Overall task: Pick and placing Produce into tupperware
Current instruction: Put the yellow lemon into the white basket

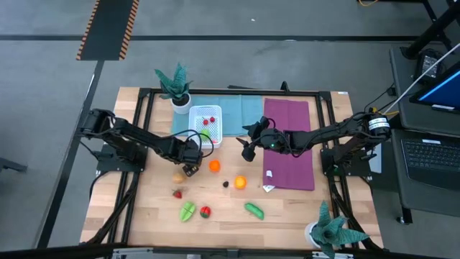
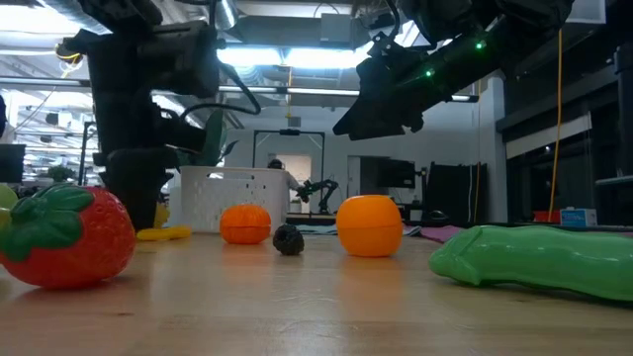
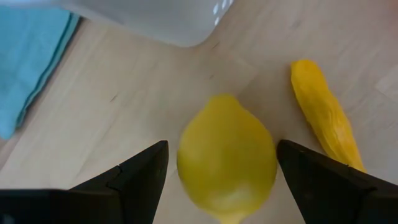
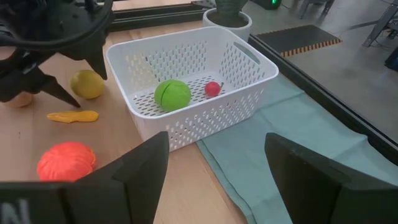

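Both fingers of the left gripper stand apart around the smooth yellow plastic lemon beside the white perforated plastic basket. If they close off-centre, I think the round lemon may slip out and roll toward the basket wall.

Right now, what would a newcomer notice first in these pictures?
The left gripper hangs open around a yellow lemon on the wooden table, beside the white basket. The basket holds a green ball-shaped fruit and a small red piece.

teal cloth, purple cloth, two potted plants, wooden table
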Robot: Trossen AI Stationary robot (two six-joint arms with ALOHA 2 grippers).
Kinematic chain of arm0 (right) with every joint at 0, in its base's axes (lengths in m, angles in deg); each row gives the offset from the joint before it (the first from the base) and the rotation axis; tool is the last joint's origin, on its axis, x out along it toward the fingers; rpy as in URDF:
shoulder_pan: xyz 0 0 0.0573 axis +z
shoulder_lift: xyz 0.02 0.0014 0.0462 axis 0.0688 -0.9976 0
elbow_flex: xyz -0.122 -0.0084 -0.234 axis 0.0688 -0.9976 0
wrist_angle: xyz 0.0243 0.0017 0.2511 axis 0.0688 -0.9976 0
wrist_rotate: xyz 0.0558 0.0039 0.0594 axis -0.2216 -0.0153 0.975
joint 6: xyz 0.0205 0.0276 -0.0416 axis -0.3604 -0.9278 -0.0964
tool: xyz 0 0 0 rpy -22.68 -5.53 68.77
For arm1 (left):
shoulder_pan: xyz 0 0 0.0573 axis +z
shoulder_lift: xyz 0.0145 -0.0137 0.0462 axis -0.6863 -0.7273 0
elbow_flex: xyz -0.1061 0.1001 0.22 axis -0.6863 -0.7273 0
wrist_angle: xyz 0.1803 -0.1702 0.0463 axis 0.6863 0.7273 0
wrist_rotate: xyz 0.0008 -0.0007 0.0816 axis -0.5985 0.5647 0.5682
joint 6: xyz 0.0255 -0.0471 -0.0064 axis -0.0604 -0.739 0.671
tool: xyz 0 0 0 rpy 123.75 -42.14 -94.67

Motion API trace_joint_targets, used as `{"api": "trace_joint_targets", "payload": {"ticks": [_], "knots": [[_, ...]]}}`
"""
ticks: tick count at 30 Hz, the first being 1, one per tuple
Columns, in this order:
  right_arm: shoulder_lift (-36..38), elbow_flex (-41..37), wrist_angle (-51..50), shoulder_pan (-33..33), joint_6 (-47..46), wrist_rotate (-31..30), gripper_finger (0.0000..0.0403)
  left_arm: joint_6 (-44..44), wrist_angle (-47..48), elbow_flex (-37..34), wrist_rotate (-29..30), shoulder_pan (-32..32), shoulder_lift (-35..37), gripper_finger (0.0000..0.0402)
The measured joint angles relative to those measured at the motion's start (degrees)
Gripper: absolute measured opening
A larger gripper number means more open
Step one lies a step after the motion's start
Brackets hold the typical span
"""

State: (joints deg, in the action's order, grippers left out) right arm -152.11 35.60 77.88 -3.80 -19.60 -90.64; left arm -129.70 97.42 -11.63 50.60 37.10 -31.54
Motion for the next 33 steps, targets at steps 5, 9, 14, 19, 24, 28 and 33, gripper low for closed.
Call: {"api": "trace_joint_targets", "payload": {"ticks": [5, 9, 14, 19, 24, 28, 33], "knots": [[0.0, 0.0, 0.0, 0.0, 0.0, 0.0, 0.0267, 0.1, -0.5, -0.1, -0.1, 0.0, -0.1, 0.0295], [0.0, 0.0, 0.0, 0.0, 0.0, 0.0, 0.0267, 0.1, -0.8, -0.1, -0.3, 0.0, 0.0, 0.0277], [0.0, 0.0, 0.0, 0.0, 0.0, 0.0, 0.0267, 0.0, -1.3, -0.2, -0.7, 0.0, 0.0, 0.0240], [0.0, 0.0, 0.0, 0.0, 0.0, 0.0, 0.0267, 0.0, -1.3, -0.2, -0.8, 0.0, 0.0, 0.0202], [0.0, 0.0, 0.0, 0.0, 0.0, 0.0, 0.0267, 0.0, -1.2, -0.2, -0.6, 0.0, 0.0, 0.0196], [0.0, 0.0, 0.0, 0.0, 0.0, 0.0, 0.0267, 1.4, -1.1, -0.2, 0.0, -0.4, 0.0, 0.0207], [0.0, 0.0, 0.0, 0.0, 0.0, 0.0, 0.0267, 4.5, -0.5, -0.3, 0.9, -0.4, 0.9, 0.0201]]}}
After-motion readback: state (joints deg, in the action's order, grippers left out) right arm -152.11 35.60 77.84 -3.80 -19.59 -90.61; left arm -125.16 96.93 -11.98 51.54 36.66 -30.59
